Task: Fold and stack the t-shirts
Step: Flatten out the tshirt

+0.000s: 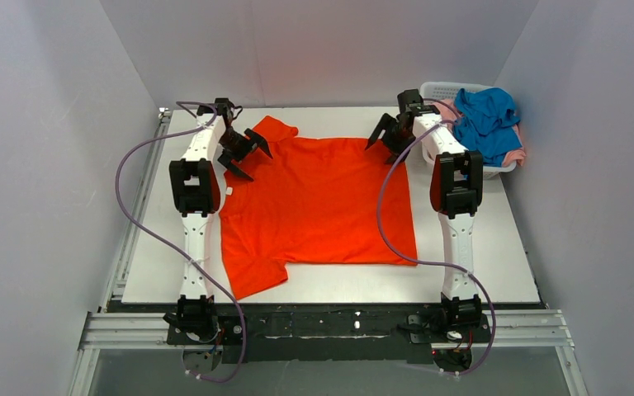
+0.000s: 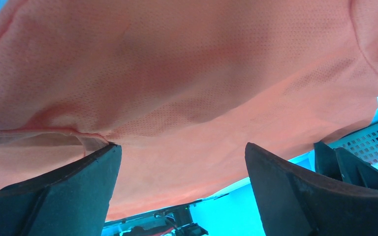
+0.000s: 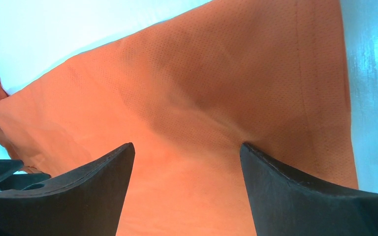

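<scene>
White table carries the orange-red t-shirt spread flat; it looks thin, limp, light; left gripper and right gripper hang splayed, holding nothing, over its far edge; I'd pinch the corners there.

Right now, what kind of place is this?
Probably a robot test cell, not a home: left arm and right arm bolted at a white table, plain walls around it, an orange shirt laid out.
</scene>
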`<state>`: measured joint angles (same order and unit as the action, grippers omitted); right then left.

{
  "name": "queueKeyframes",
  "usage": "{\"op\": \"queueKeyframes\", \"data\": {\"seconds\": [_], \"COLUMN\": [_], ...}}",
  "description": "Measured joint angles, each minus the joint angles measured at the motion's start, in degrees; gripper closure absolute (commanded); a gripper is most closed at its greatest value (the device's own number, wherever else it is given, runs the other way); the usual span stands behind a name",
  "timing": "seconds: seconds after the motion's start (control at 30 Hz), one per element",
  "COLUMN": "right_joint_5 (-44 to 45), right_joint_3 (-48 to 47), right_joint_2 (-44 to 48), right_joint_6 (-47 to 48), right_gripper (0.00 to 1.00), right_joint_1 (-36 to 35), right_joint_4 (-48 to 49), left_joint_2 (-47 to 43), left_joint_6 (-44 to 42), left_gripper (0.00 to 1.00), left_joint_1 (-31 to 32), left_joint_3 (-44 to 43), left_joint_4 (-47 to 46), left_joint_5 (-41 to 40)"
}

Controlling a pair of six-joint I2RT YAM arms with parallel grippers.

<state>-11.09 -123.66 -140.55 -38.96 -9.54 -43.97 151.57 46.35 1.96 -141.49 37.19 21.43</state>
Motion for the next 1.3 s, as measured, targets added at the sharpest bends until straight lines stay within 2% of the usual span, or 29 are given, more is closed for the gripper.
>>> {"op": "queueKeyframes", "data": {"seconds": [0.33, 0.47, 0.57, 0.67, 0.83, 1.0, 1.13, 1.23, 1.3], "right_joint_5": [0.8, 1.9, 3.4, 6.2, 8.4, 14.0, 17.3, 18.5, 18.8], "right_joint_3": [-3.3, -0.6, 6.6, 15.5, 38.9, 59.0, 69.5, 72.4, 73.5], "right_joint_2": [-0.3, 4.0, 12.7, 24.5, 48.2, 64.5, 72.0, 73.0, 73.0], "right_joint_6": [4.9, 8.1, 10.4, 11.7, 10.7, 7.4, 3.7, 2.1, 1.6], "right_gripper": [0.08, 0.08, 0.08, 0.07, 0.07, 0.07, 0.08, 0.11, 0.12], "right_joint_1": [0.0, -0.4, -1.5, -4.3, -9.0, -8.1, -7.0, -6.5, -6.2], "right_joint_4": [-0.5, -1.1, -1.1, 0.0, 6.9, 11.0, 12.1, 12.3, 13.0], "left_joint_2": [-0.6, -5.6, -15.8, -30.2, -56.8, -79.2, -89.9, -94.8, -96.3], "left_joint_6": [-1.7, -4.3, -6.3, -7.7, -7.6, -4.5, -2.9, -1.8, -1.1], "left_gripper": [0.02, 0.02, 0.02, 0.02, 0.02, 0.02, 0.02, 0.02, 0.10], "left_joint_1": [0.1, 0.0, -0.1, -0.3, 0.2, 1.9, 5.0, 6.7, 7.3], "left_joint_3": [-1.2, 4.1, 14.8, 27.2, 50.0, 75.7, 89.5, 96.0, 99.2], "left_joint_4": [-3.1, -6.5, -6.9, -7.1, -6.9, -3.4, -2.0, -2.2, -3.0], "left_joint_5": [-1.4, -3.9, -5.8, -6.9, -11.9, -17.8, -19.1, -18.6, -18.4]}}
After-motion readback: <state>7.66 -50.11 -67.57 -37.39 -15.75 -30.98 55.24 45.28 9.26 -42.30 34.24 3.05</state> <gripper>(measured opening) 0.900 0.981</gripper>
